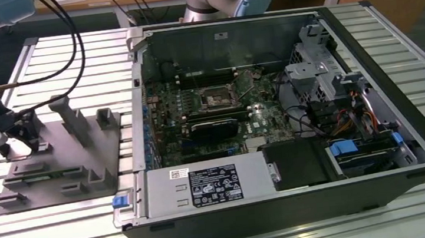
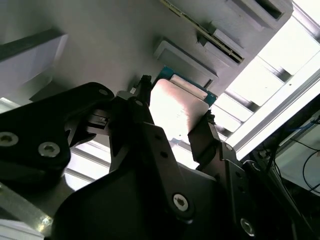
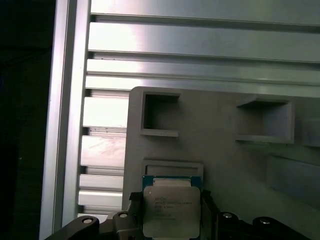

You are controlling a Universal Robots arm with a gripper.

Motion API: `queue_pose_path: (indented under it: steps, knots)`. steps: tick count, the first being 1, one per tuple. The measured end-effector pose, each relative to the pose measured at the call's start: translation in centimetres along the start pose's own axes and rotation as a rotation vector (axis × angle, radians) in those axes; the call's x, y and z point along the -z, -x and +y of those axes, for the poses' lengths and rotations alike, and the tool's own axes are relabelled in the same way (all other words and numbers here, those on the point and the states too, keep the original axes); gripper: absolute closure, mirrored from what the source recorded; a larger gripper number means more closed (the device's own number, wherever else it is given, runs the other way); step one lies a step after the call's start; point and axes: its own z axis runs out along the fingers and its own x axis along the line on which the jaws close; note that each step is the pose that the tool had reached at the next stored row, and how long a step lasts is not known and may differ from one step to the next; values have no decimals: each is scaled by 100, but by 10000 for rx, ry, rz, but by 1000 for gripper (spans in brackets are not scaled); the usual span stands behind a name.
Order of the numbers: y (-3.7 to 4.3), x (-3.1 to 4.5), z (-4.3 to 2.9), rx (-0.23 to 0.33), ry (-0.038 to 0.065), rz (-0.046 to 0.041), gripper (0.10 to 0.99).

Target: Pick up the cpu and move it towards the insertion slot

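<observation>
Silver cpu (image 3: 171,212) pinched by the gripper (image 2: 176,102), black fingers (image 2: 202,135) on both sides, over grey fixture block (image 1: 82,162). Well apart, open computer case (image 1: 286,212) holding the insertion slot (image 1: 217,99). One cpu edge cut off in first wrist view.

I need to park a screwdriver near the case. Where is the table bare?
Bare slats: nearer the camera than the grey fixture plate and beyond it, beside the case. Crowded: the plate, where the tool grips the cpu, and the case's cables.
</observation>
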Motion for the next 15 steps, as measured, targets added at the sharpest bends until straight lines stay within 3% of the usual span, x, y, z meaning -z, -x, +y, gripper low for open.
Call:
queue_pose_path:
  steps: [15]
  knots:
    - [1, 151, 8, 0, 0, 0, 541]
